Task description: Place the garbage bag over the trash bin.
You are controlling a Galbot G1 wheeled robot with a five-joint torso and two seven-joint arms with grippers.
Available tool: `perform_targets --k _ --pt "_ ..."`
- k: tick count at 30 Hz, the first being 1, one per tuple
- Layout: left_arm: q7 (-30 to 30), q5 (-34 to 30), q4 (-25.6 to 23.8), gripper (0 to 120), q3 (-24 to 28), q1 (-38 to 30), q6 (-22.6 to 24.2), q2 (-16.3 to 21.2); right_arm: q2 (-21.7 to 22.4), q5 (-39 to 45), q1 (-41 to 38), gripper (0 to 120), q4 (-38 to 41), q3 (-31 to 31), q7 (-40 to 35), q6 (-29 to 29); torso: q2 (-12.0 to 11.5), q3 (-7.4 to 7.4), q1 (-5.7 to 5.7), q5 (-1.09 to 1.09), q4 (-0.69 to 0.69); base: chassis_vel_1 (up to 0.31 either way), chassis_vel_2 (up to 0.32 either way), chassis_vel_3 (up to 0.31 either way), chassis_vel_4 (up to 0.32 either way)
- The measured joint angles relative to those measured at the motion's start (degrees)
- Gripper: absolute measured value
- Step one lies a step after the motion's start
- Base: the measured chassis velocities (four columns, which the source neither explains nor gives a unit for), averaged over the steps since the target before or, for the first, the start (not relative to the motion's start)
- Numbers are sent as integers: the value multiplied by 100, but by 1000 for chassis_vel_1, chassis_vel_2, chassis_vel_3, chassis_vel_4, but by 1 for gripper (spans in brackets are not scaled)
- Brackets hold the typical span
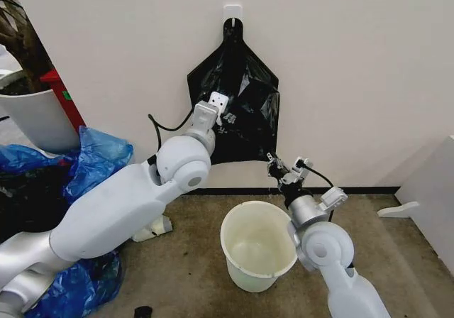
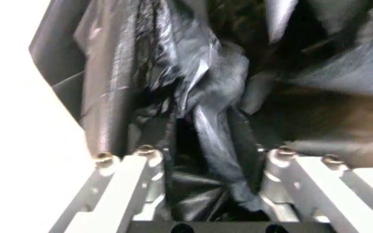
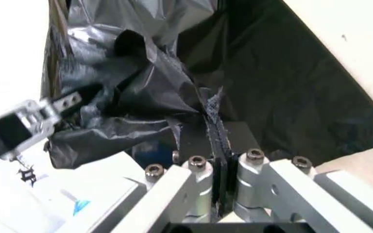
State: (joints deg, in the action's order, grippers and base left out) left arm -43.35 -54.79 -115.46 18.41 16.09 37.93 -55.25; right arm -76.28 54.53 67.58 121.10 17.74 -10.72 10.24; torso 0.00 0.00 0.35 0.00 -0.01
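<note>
The black garbage bag point(image 1: 245, 101) hangs flat against the wall from a white hook point(image 1: 233, 11). My left gripper point(image 1: 218, 111) is raised to the bag's left edge. In the left wrist view that gripper point(image 2: 212, 145) stands open, with a bunched fold of the garbage bag point(image 2: 209, 121) between its fingers. My right gripper point(image 1: 277, 165) is at the bag's lower right corner. The right wrist view shows it point(image 3: 217, 141) shut on the thin edge of the garbage bag point(image 3: 173, 87). The white trash bin point(image 1: 245, 275) stands open and upright on the floor below the bag.
Blue plastic bags point(image 1: 99, 155) are heaped on the floor at the left. Behind them is a large white planter pot point(image 1: 35, 119) beside a red object point(image 1: 64, 98). White furniture point(image 1: 433, 190) stands at the right. Bare floor surrounds the bin.
</note>
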Motion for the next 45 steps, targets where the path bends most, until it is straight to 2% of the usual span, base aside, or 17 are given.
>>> perform_targets --k 2,7,9,23,28,29,36,38,43,45 --pt "5 4 -21 25 -38 40 -13 23 5 4 -6 0 -3 11 0 0 0 0 0 0 0 0 0 0 0" --pt "78 73 -152 3 -250 163 -153 151 14 6 -10 0 -23 55 0 -1 0 0 0 0 -1 0 0 0 0" --pt "105 94 -197 0 -306 195 -196 194 15 6 -13 0 -30 75 1 -1 0 0 0 0 0 0 0 0 0" --pt "385 149 -420 0 -886 601 -528 435 62 -226 118 0 127 64 77 -13 0 0 0 -1 0 0 0 0 0" --pt "556 241 -370 0 -898 661 -656 410 235 -1051 415 19 436 36 437 -114 0 0 0 0 -2 0 0 0 0" --pt "556 241 -370 0 -898 661 -656 410 235 -1051 415 19 436 36 437 -114 0 0 0 0 -2 0 0 0 0" --pt "600 254 -310 0 -874 649 -722 380 595 -1519 697 49 1171 151 557 -79 0 0 0 0 -1 0 0 0 0" --pt "608 254 -310 0 -874 649 -725 391 662 -1562 707 53 1252 201 557 -34 0 0 0 0 -1 0 0 0 0" --pt "667 250 -342 0 -866 671 -746 450 1018 -1909 314 74 1361 388 579 121 0 0 0 1 -1 0 0 0 0" --pt "683 248 -349 0 -854 671 -755 463 1079 -1862 169 78 1382 387 522 203 0 0 0 1 0 0 0 0 0"
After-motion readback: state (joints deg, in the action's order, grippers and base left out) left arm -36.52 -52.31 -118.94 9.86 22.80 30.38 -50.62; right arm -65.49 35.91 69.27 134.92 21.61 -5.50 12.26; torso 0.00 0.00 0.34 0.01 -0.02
